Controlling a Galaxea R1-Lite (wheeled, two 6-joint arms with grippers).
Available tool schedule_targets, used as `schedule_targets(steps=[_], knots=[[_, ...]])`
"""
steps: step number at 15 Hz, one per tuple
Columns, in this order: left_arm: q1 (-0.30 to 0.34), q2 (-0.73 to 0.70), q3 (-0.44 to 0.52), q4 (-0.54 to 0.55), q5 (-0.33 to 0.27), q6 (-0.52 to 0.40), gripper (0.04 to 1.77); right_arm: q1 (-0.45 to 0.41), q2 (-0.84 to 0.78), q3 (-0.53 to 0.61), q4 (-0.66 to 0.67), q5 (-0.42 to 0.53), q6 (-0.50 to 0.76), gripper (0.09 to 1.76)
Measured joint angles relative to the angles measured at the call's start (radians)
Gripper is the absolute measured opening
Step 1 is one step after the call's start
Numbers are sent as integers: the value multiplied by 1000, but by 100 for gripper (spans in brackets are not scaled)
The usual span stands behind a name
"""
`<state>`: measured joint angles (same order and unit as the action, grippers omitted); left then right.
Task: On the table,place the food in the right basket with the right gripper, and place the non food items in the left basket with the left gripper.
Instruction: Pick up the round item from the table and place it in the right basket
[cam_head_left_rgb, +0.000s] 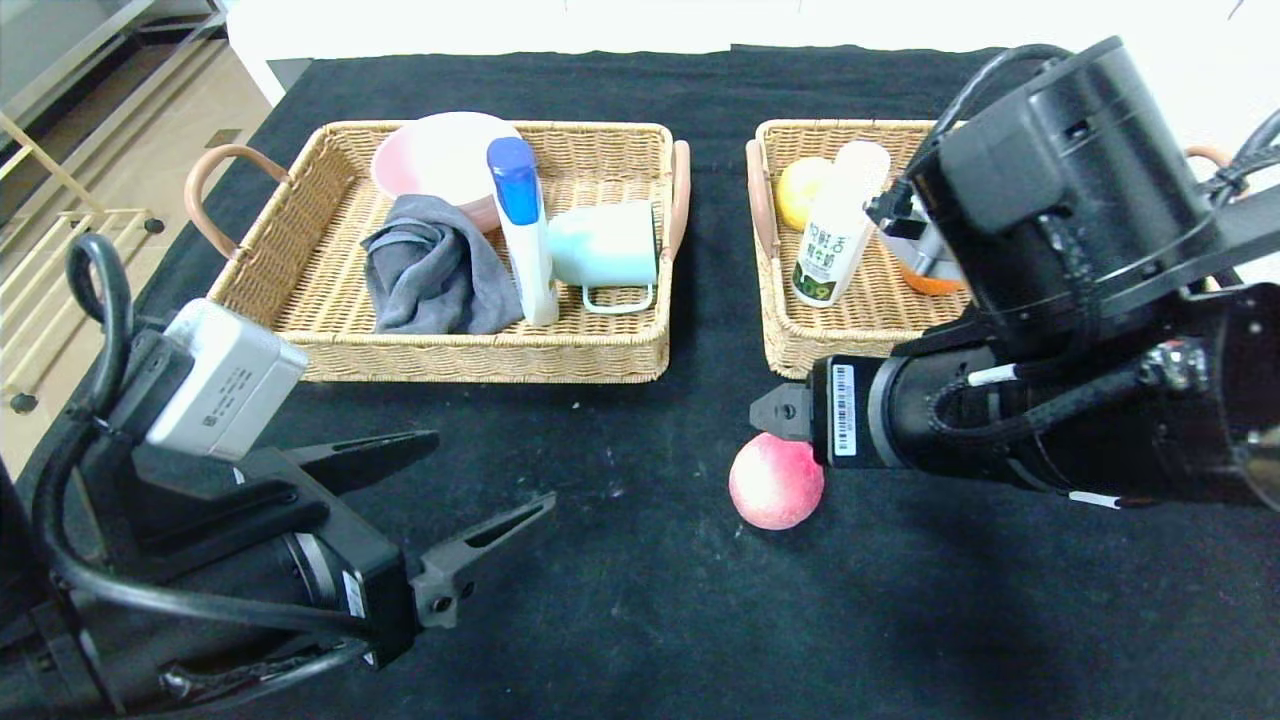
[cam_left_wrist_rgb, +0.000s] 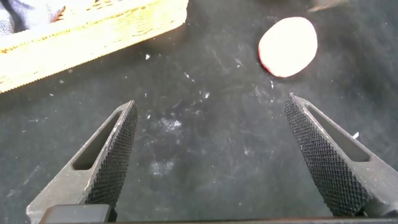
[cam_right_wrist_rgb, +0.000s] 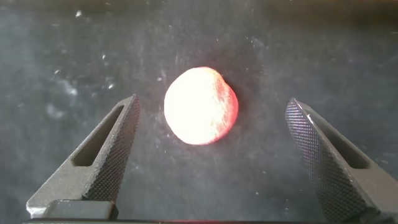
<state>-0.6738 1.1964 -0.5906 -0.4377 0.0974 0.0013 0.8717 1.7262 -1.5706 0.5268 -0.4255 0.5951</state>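
Hanging wide open above the peach (cam_right_wrist_rgb: 201, 106), the right gripper (cam_right_wrist_rgb: 211, 155) should pinch its widest part gently — round, smooth, probably light and apt to roll.

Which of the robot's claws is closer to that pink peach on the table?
The right. The right claw is open directly above the peach, which shows between its fingers. The left claw, also open, hovers over bare table off to the peach's left.

Two baskets (cam_head_left_rgb: 440, 355) (cam_head_left_rgb: 800, 350), two bottles (cam_head_left_rgb: 525, 230) (cam_head_left_rgb: 835, 240), one peach (cam_head_left_rgb: 775, 482), one bowl (cam_head_left_rgb: 430, 155), one mug (cam_head_left_rgb: 605, 245) and one cloth (cam_head_left_rgb: 430, 275) are counted.
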Motion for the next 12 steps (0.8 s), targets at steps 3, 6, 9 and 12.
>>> schedule_targets(steps=[3, 6, 9, 12], knots=[[-1, -10, -1, 1, 0, 6, 172, 1, 48, -34, 3, -11, 3, 171], [-4, -14, 0, 2, 0, 7, 172, 0, 89, -48, 1, -48, 4, 171], [-7, -17, 0, 2, -1, 6, 172, -4, 123, -58, 2, -51, 4, 171], [-12, -23, -1, 4, -1, 7, 172, -1, 153, -61, 2, -51, 6, 171]])
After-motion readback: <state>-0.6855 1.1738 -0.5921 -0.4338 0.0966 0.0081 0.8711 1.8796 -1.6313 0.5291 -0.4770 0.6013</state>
